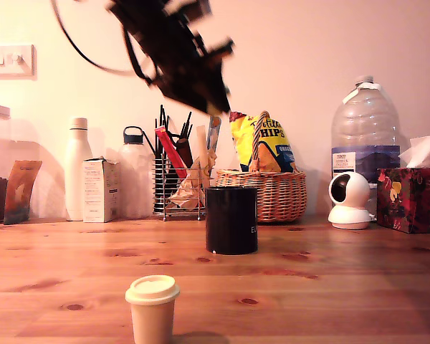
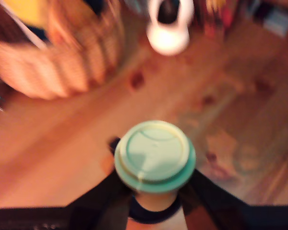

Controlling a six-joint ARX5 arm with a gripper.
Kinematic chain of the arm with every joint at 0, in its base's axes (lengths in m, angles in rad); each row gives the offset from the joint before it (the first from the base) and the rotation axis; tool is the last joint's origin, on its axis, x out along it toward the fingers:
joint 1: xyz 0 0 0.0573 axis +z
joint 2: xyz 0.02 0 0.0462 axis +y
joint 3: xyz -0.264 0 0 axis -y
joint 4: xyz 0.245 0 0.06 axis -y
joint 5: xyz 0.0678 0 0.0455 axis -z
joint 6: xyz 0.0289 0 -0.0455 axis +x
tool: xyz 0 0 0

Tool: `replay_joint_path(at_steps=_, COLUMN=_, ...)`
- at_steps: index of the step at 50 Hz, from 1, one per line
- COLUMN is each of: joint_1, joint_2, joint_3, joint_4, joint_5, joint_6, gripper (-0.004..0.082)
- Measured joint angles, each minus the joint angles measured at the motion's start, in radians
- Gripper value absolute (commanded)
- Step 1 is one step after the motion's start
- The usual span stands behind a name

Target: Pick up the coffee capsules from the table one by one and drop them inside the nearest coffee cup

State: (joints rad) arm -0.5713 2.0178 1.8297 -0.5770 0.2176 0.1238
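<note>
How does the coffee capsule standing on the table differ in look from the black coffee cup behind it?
Colour: the coffee capsule is tan with a cream top, while the coffee cup is black with small white lettering.
Shape: the capsule tapers downward under a wider round top, while the cup is straight-sided.
Size: the capsule is clearly smaller than the cup.
Both stand upright on the wooden table.

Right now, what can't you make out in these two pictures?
Exterior view: pincer motion-blurred, jaws unreadable.
Exterior view: black cup interior hidden by its wall; lettering too small.
Exterior view: table capsule base cut off by the bottom edge.
Wrist view: held capsule body hidden beneath its lid; everything blurred.
</note>
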Motion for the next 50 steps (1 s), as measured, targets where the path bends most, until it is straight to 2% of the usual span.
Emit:
replay_joint_path(at_steps=13, joint_1=-0.023, joint_2=0.086, joint_3=0.103, joint_4=-0.097, joint_5=-0.017, joint_6=0.011, gripper=0.0181)
replay_joint_path(at_steps=23, joint_1=-0.024, joint_2=0.127, joint_3=0.124, joint_4=-0.116, joint_5=-0.060, joint_6=0.019, gripper=0.0181)
replay_joint_path(at_steps=27, joint_1=-0.025, joint_2=0.148, joint_3=0.124, joint_4=-0.116, joint_5=-0.090, joint_6=0.025, gripper=0.0181)
replay_joint_path(at_steps=34, joint_1=-0.024, joint_2=0.172, joint_3=0.124, joint_4=-0.125, joint_5=-0.113, joint_6=0.037, gripper=0.0181)
replay_joint_path(at_steps=50, joint_1=-0.024, joint_2=0.172, joint_3=0.124, joint_4=-0.143, joint_5=-0.116, joint_6=0.037, gripper=0.0181)
